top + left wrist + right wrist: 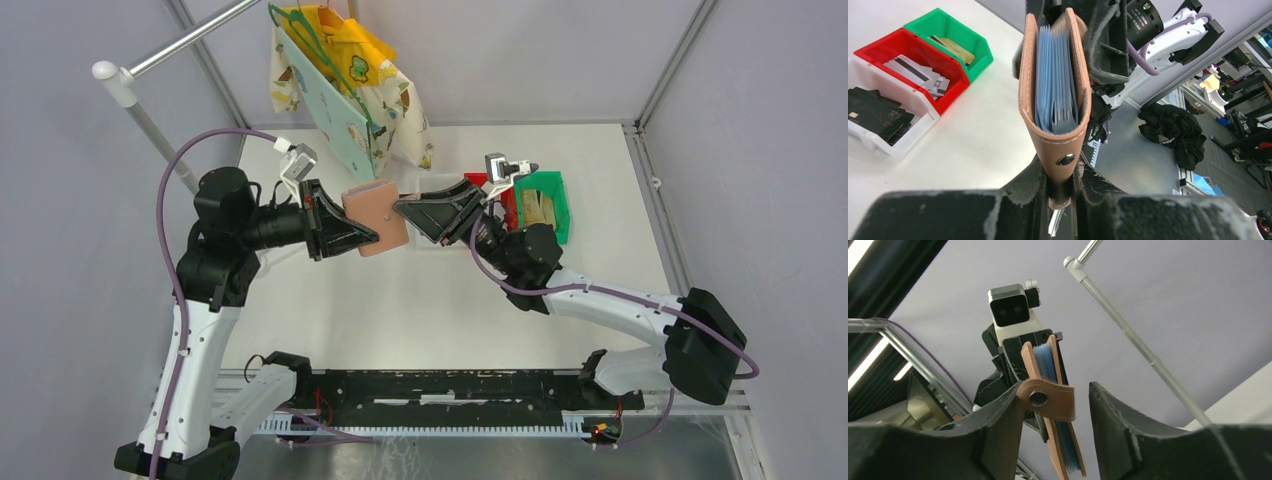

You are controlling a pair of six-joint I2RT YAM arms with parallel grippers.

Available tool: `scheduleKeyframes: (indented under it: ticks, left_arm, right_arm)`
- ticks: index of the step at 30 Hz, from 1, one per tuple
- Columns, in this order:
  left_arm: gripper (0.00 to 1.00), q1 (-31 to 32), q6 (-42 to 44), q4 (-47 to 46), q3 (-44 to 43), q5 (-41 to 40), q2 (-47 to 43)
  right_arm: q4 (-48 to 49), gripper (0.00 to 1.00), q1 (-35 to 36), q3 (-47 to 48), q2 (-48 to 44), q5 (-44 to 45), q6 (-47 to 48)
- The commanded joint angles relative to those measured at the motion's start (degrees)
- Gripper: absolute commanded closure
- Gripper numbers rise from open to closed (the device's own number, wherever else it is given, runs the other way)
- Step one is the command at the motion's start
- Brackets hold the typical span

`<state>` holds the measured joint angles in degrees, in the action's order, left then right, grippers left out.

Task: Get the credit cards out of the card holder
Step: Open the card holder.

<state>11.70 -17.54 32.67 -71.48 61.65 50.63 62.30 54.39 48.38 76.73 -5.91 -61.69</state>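
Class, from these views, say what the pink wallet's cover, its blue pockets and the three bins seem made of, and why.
The card holder cover looks like matte leather or imitation leather: pale stitching along the edge, metal-looking snap. The pockets look like thin, translucent soft plastic sheets. The red bin, green bin and clear bin look like glossy rigid plastic.

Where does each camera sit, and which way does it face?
Top external: above and behind the arms, looking down on the white table; both arms show.
Left wrist: looks along the left gripper at the salmon-pink leather bifold wallet it clamps.
Right wrist: looks upward through the right gripper at the wallet's snap tab.
Shared: both wrist views show that wallet.
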Motion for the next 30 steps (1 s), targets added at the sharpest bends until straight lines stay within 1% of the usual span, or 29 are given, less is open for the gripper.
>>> scheduleKeyframes:
  ticks: [1, 3, 5, 8, 10, 14, 18, 21, 23, 26, 30]
  left_arm:
    - [0.95, 0.1, -2.9, -5.2, -0.6, 1.1, -1.0]
    - [0.95, 0.1, -4.3, -6.7, -0.6, 0.9, -1.1]
    - [0.95, 0.1, -5.5, -8.0, -0.5, 0.9, -1.1]
    - [0.95, 0.1, -6.6, -9.1, -0.4, 1.1, -0.9]
    - [0.95, 0.1, -6.6, -9.1, -0.6, 1.1, -0.9]
    - [0.95, 0.1, -6.8, -9.1, -0.6, 1.3, -1.2]
    - [0.95, 0.1, -6.9, -9.1, -0.4, 1.5, -1.3]
    - [0.96, 0.1, -6.7, -9.1, -0.4, 1.5, -1.2]
    - [0.98, 0.1, -6.3, -9.4, -0.6, 0.4, -1.3]
    - [0.98, 0.1, -6.5, -10.2, -0.5, 0.2, -1.6]
    - [0.98, 0.1, -7.2, -10.3, 0.0, 1.1, -1.7]
  right_arm:
    - [-2.1, 0.32, -0.5, -1.8, -4.6, 2.5, 0.9]
    - [-1.8, 0.27, -0.4, -3.2, -5.2, 3.8, 0.0]
    - [-2.0, 0.27, -0.2, -3.8, -5.1, 4.8, -1.2]
    - [-3.7, 0.34, 0.1, -3.5, -4.4, 5.6, -1.9]
    - [-8.2, 0.37, 0.3, -2.4, -4.3, 7.9, -2.0]
    - [-14.1, 0.37, 1.8, -1.4, -5.6, 12.7, 0.2]
    - [-10.7, 0.37, 2.1, -1.9, -5.7, 14.5, 0.2]
    - [-10.7, 0.4, 2.1, 1.7, -3.7, 12.7, 1.8]
    - [-10.4, 0.41, 2.1, 2.9, -2.6, 12.2, 1.7]
    - [-3.9, 0.42, 2.1, 2.5, -0.9, 10.6, -0.3]
    - [3.2, 0.46, 1.9, 1.7, 1.0, 8.6, -4.0]
